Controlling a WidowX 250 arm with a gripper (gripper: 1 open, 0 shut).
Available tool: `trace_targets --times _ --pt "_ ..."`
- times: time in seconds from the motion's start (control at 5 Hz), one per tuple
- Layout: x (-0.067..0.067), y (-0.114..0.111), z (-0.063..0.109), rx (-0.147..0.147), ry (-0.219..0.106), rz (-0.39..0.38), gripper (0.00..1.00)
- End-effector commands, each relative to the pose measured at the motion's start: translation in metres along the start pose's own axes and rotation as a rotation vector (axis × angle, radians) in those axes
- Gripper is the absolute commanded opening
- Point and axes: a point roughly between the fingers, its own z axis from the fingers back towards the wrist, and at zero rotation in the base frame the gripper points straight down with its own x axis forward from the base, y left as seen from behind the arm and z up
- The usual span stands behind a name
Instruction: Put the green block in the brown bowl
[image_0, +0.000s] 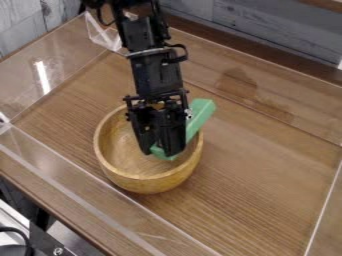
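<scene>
While the black gripper grasps it, the long bright green matte block slants over the round light-brown wooden bowl.

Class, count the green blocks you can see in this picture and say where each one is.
1. The green block is tilted over the far right rim of the bowl, held in the shut gripper. The arm may hide part of the bowl's inside.

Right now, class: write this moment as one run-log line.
gripper: shut on flat green rectangular block | block: tilted, over round light-brown wooden bowl | release: not yet
</scene>
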Motion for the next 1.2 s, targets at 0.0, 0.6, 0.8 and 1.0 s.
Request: trace_targets --times 0.0,0.6,0.8,1.0 --pt "0.0038 -0.0039 0.0091 0.013 -0.016 -0.023 0.0" --pt "0.0019 -0.0075 0.0069 0.0 0.021 -0.026 0.0" --pt "0.001 -0.0088 0.0062 -0.005 0.034 -0.027 0.0" --pt "0.0 -0.01 0.0054 -0.01 0.047 -0.027 0.0"
